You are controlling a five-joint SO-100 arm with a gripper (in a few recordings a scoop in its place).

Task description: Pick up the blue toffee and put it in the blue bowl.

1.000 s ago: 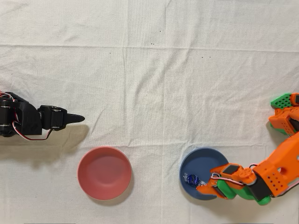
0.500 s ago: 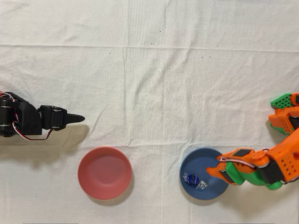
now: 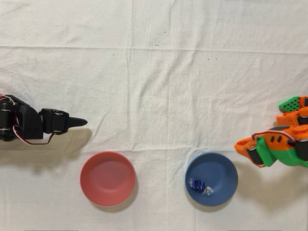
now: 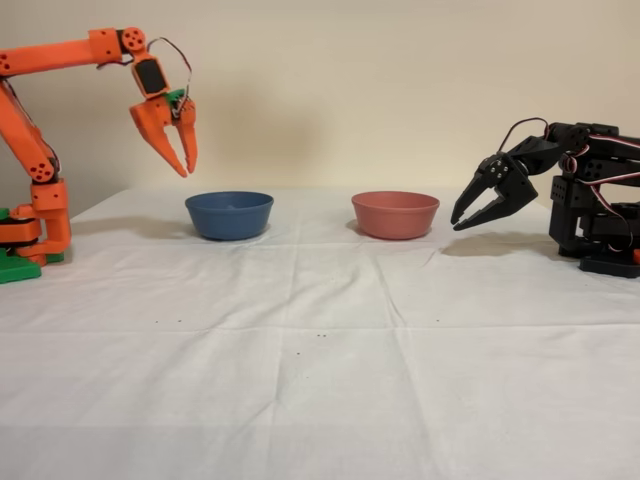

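The blue toffee [image 3: 198,185] lies inside the blue bowl [image 3: 225,169], left of its centre in the overhead view, with its clear wrapper ends spread out. In the fixed view the bowl [image 4: 229,215] stands at the back left and its wall hides the toffee. My orange gripper [image 3: 237,145] hangs above and to the right of the bowl's rim in the overhead view. Seen from the side, the gripper [image 4: 186,169] is well above the bowl, pointing down, its fingers a narrow gap apart with nothing between them.
A red-pink bowl [image 3: 107,178] sits left of the blue one in the overhead view, and to its right [image 4: 395,214] in the fixed view. The black arm [image 3: 48,122] stands idle beyond it. White cloth covers the table.
My gripper has let go of the toffee, which now rests in the blue bowl. The gripper has risen and drawn back to the right, off the bowl.
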